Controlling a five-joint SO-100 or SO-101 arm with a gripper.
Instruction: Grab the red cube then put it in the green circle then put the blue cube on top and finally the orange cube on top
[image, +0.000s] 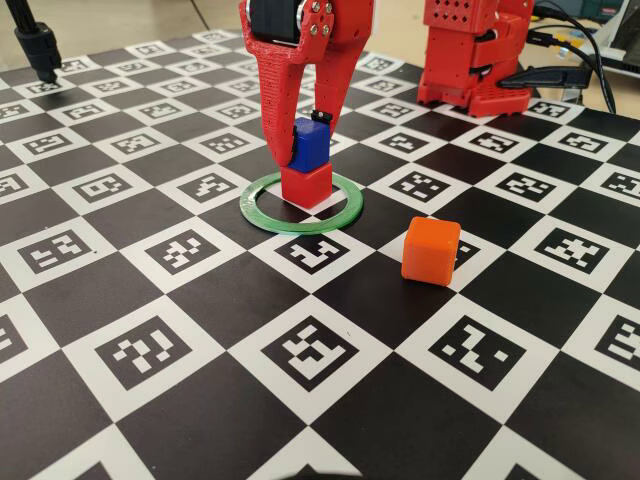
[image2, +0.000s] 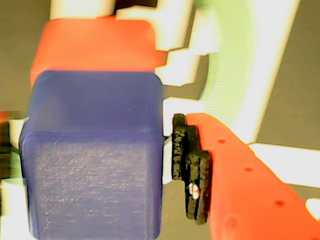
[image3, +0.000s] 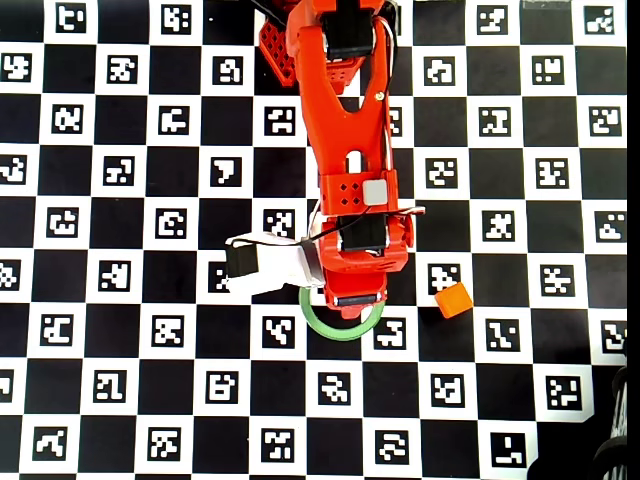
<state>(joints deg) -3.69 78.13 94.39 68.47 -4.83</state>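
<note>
The blue cube (image: 309, 145) is being bracketed by the jaws (image: 300, 143), which are spread slightly wider than it: in the wrist view a thin gap is being shown between the cube's side and the black pad (image2: 190, 167) of one finger. Directly beneath the jaws, the blue cube is being carried by the red cube (image: 306, 185), which is sitting inside the green circle (image: 300, 203) on the checkered surface (image: 150, 300). The orange cube (image: 431, 251) is lying apart from the jaws, outside the ring.

blue cube (image2: 95, 155) atop red cube (image2: 95, 45).
</note>
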